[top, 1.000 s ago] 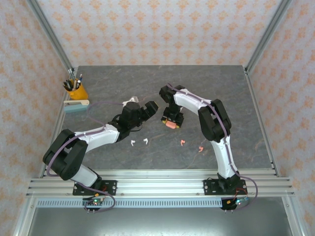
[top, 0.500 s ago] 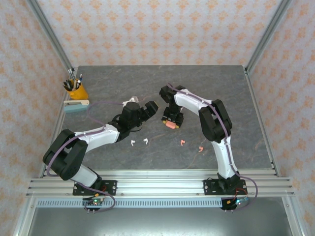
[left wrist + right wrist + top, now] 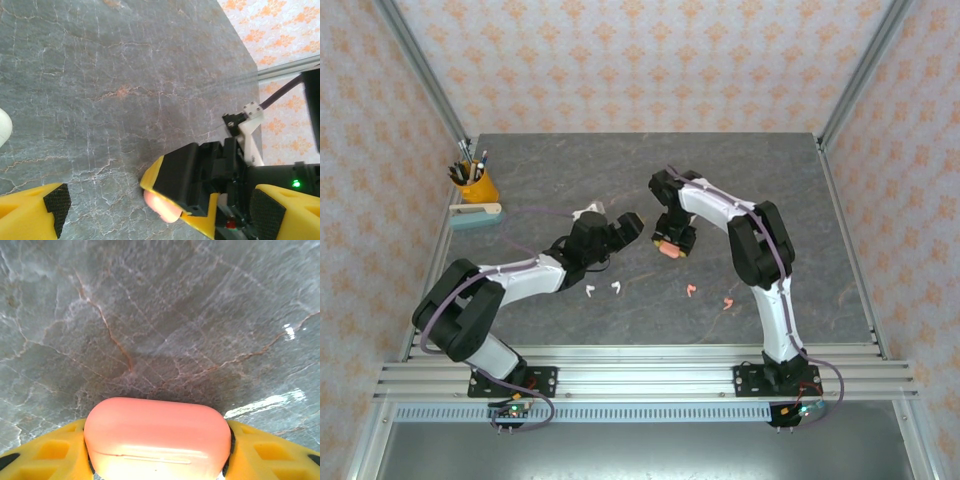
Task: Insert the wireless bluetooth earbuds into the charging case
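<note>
Earbuds (image 3: 616, 288) lie loose on the surface (image 3: 770, 180) at lower centre — two white, two pink. Right jaws clamp the pink case (image 3: 667, 250) mid-frame; left jaws stand wide apart beside it.

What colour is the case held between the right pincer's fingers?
Salmon pink; the case shows best in the right wrist view.

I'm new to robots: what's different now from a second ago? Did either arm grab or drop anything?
The left arm barely moved, its open jaws staying near the pink case. The right arm moved that case a touch farther back, its jaws having only just closed on it. The right arm newly grabbed the case; nothing was dropped. The four earbuds and the pen cup stayed put.
</note>
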